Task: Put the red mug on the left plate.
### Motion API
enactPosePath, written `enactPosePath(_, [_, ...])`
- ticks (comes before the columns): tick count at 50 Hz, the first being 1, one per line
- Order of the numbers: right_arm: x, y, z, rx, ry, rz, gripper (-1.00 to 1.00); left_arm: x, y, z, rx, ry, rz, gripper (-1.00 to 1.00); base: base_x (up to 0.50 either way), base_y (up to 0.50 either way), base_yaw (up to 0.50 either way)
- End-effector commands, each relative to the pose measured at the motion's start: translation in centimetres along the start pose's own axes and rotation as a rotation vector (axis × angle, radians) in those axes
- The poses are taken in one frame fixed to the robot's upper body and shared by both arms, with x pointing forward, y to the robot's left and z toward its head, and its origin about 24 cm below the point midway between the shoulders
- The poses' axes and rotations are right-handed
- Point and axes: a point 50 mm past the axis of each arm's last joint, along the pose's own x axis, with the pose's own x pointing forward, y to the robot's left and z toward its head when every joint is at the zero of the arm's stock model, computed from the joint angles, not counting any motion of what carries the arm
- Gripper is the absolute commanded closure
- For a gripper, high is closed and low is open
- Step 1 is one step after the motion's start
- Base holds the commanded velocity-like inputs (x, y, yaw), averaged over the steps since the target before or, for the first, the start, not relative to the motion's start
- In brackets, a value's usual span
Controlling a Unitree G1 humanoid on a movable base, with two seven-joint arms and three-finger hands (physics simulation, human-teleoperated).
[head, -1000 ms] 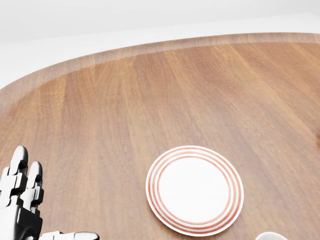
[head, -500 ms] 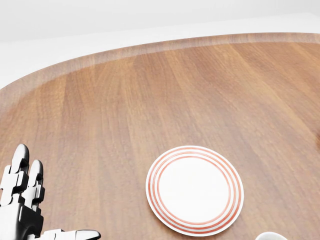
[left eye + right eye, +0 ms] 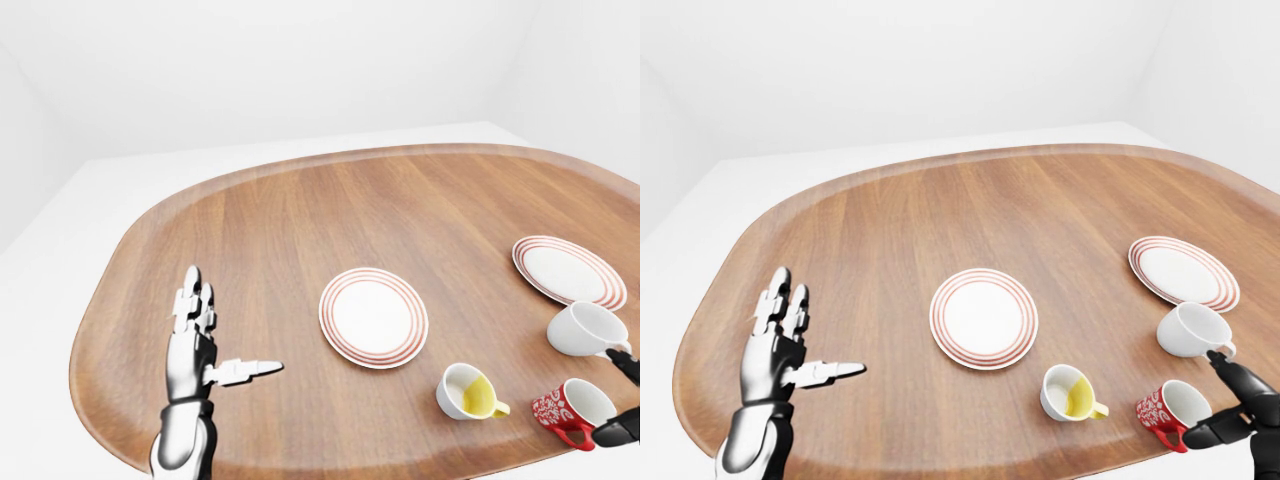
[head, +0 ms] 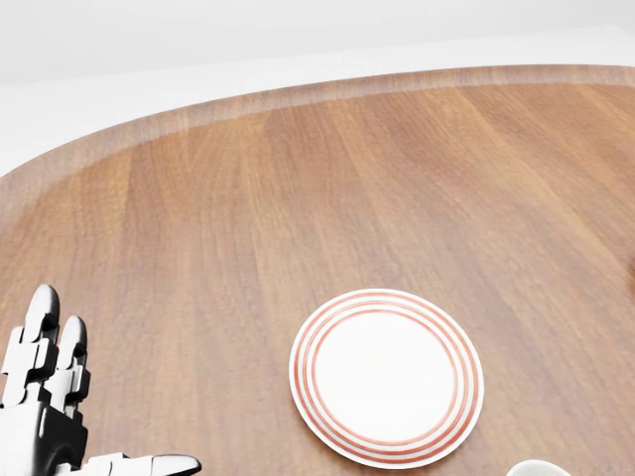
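The red mug (image 3: 1160, 408) with a white pattern lies tilted near the bottom right of the right-eye view, on the wooden table (image 3: 890, 230). My right hand (image 3: 1225, 400) is at its right side, with dark fingers (image 3: 1236, 376) spread above and below the mug's mouth, not closed round it. The left plate (image 3: 983, 318), white with red rings, lies empty at the table's middle and also shows in the head view (image 4: 387, 377). My left hand (image 3: 812, 335) hovers open at the lower left, fingers up and thumb pointing right, far from the mug.
A second ringed plate (image 3: 1183, 273) lies at the right. A white mug (image 3: 1186, 329) stands upright just above the red mug. A white mug with a yellow inside (image 3: 1068, 392) stands between the red mug and the left plate.
In the head view my left hand has drifted very slightly; the plate and the table have not moved.
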Motion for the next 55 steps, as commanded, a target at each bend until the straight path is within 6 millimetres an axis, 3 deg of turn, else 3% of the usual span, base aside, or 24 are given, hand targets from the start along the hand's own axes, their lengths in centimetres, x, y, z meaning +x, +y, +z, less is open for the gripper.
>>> enactPosePath(1, [0.8, 0.6, -1.7, 0.084, 0.081, 0.027, -1.0, 0.1, -0.1, 0.0, 0.001, -0.001, -0.001, -1.0, 0.0, 0.0, 0.0])
enactPosePath(17, [1.5, 1.7, -2.1, 0.13, 0.13, 0.055, -1.0, 0.1, -0.2, 0.0, 0.004, 0.0, -0.004, -1.0, 0.0, 0.0, 0.0])
enactPosePath(34, [2.0, 1.0, 0.8, 0.091, 0.06, 0.055, -1.0, 0.2, -0.1, -0.1, 0.003, 0.001, -0.004, -1.0, 0.0, 0.0, 0.0])
enactPosePath(55, [2.4, 2.7, -0.1, 0.133, 0.122, 0.089, -1.0, 0.3, -0.1, -0.1, 0.003, -0.001, -0.005, -1.0, 0.0, 0.0, 0.0])
